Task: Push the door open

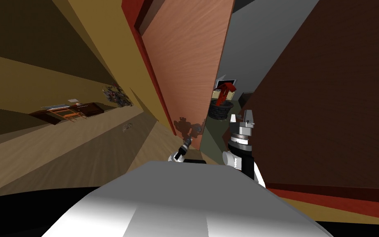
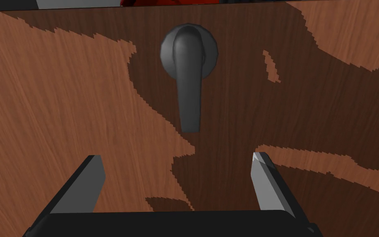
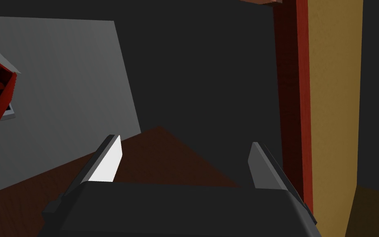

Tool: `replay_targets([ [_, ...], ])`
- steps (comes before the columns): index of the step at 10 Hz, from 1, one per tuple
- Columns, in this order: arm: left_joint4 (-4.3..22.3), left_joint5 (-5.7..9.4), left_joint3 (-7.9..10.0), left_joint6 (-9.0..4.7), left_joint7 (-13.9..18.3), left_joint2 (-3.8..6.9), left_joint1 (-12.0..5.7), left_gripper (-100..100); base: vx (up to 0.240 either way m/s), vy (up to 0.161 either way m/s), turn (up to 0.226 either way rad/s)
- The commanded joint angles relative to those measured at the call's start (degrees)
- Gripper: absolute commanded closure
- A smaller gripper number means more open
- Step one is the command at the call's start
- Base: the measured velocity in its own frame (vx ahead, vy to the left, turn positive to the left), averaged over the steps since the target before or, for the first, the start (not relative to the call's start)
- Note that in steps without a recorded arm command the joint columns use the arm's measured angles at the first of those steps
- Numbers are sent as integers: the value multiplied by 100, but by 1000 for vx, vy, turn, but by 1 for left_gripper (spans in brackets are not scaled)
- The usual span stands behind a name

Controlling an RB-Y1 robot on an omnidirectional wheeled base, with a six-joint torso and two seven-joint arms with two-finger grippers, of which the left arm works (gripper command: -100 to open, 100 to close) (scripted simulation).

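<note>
L gripper [image 2: 177, 157]: fingers spreading wide, holding nothing, facing door panel up close.
Door [image 1: 184, 61]: reddish wood, standing ajar w/ gap showing at its free edge.
Lever handle [image 2: 188, 82]: dark grey, sitting just ahead of L gripper, untouched.
R gripper [image 3: 184, 142]: fingers spreading apart, empty, pointing into gap near red door frame [image 3: 291, 103].

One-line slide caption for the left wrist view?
Open left hand facing a reddish-brown wood-grain door, dark grey lever handle just beyond the fingertips, untouched.
</note>
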Motion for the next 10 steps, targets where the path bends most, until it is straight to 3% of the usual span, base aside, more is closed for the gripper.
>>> replay_targets([
  [1, 0, 0, 0, 0, 0, 0, 0, -100, 36, 37, -8],
  [2, 31, 8, 19, -18, -9, 136, -6, -100, 88, -36, -29],
  [6, 73, 25, 63, -34, -34, 219, -14, -100, 157, -90, -25],
  [8, 102, 36, 94, -45, -52, 145, -19, -100, 160, -102, -31],
  [10, 128, 46, 121, -54, -67, -24, -24, -100, 192, -95, -24],
])
